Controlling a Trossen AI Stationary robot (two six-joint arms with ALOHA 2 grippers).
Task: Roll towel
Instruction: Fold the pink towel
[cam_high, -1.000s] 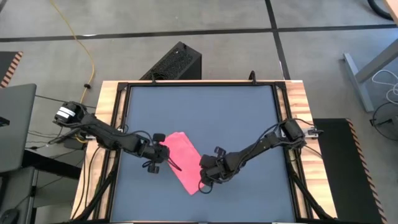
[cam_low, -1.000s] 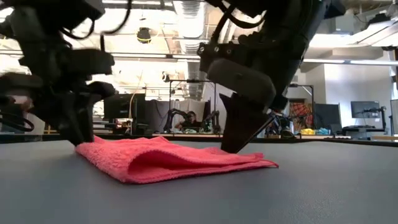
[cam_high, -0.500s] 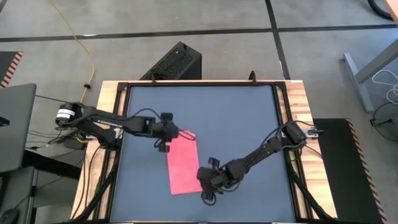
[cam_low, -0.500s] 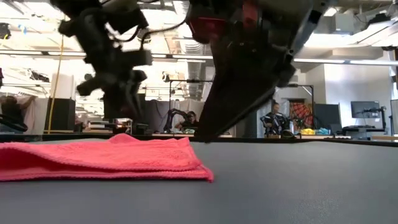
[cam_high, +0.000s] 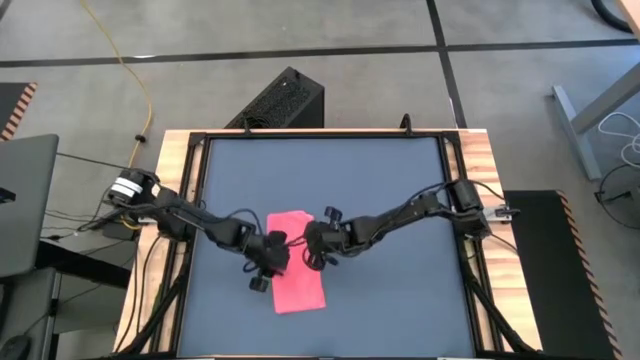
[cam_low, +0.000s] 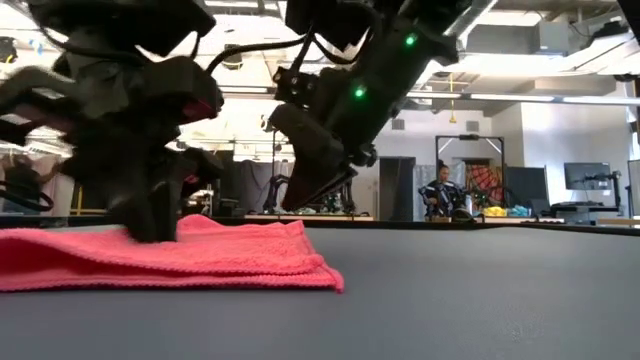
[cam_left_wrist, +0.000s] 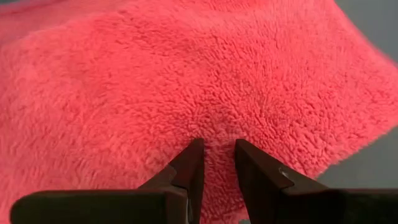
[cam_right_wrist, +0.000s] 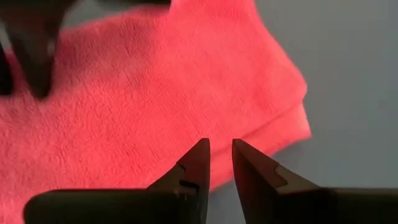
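The towel (cam_high: 298, 274) is seen as a folded pink strip lying flat on the dark grey table (cam_high: 380, 190), slightly left of centre in the lower half of the high view. In the low view it (cam_low: 170, 258) is spread across the lower left of the frame, its layered edge facing the camera.

At the towel's left edge in the high view, the left gripper (cam_high: 272, 256) is set down on the cloth. Its fingers (cam_left_wrist: 189, 167) are shown a narrow gap apart with their tips pressed into the pile, nothing clamped between them.

Just right of it, by the towel's upper right corner, the right gripper (cam_high: 312, 246) is held above the cloth. Its fingers (cam_right_wrist: 196, 160) are likewise kept slightly apart and are closed on nothing.
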